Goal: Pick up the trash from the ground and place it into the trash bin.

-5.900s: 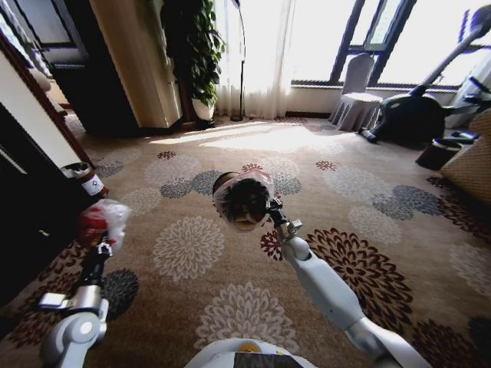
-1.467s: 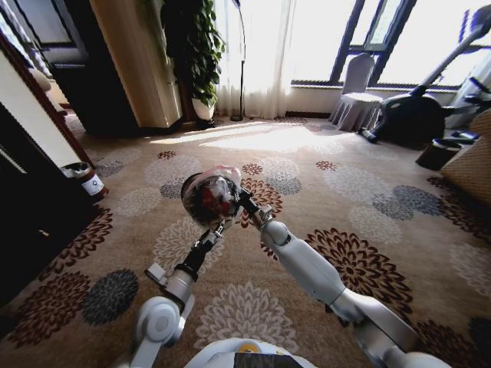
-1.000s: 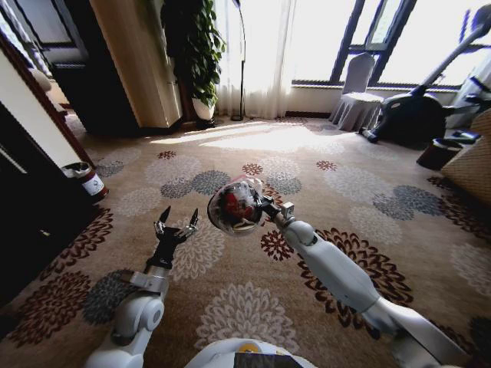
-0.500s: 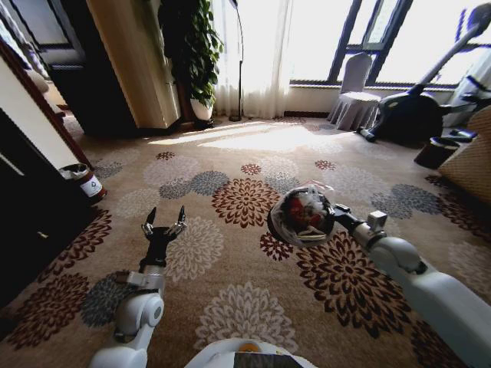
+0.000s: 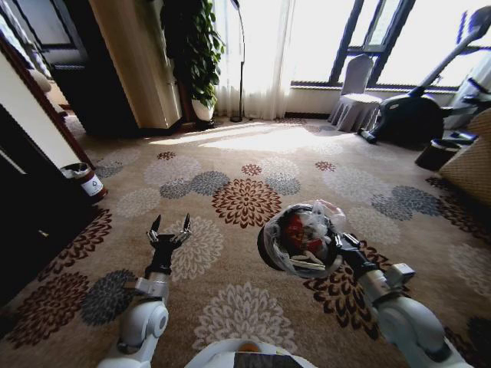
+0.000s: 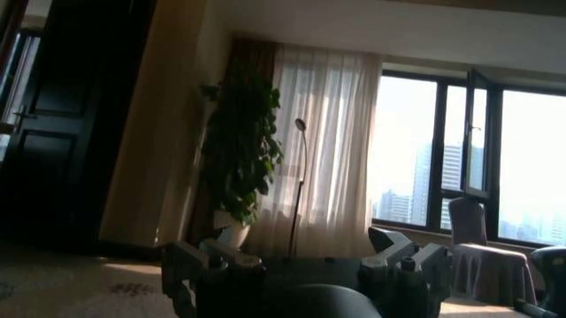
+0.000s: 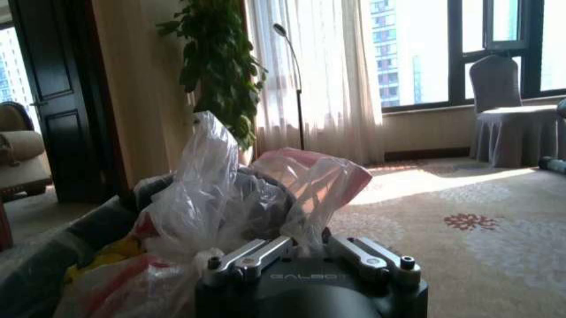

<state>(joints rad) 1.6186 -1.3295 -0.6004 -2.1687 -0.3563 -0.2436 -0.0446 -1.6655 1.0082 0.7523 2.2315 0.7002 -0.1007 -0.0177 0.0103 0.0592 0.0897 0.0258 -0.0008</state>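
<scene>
The trash bin [image 5: 298, 240], small, round and dark, with a translucent bag bunched over its rim, hangs tilted above the carpet at centre right. My right gripper [image 5: 340, 247] is shut on its rim and bag. Red trash [image 5: 294, 227] lies inside it. The right wrist view shows the gripper [image 7: 305, 250] clamped on the bag [image 7: 221, 195], with yellow and red trash [image 7: 124, 262] inside. My left gripper [image 5: 169, 227] stands open and empty over the carpet to the left, well apart from the bin. In the left wrist view, its fingers [image 6: 201, 264] are spread with nothing between them.
A dark white-labelled bin [image 5: 84, 181] stands by the dark cabinet at the left. A potted plant [image 5: 196, 54], a floor lamp [image 5: 242, 61], a covered chair [image 5: 357, 92] and an exercise machine [image 5: 418, 111] line the far wall. A wicker piece [image 5: 472, 161] stands at the right.
My left gripper brought red trash to the bin, let it go and drew back left, open. My right arm swung the bin to the right and nearer to me.
</scene>
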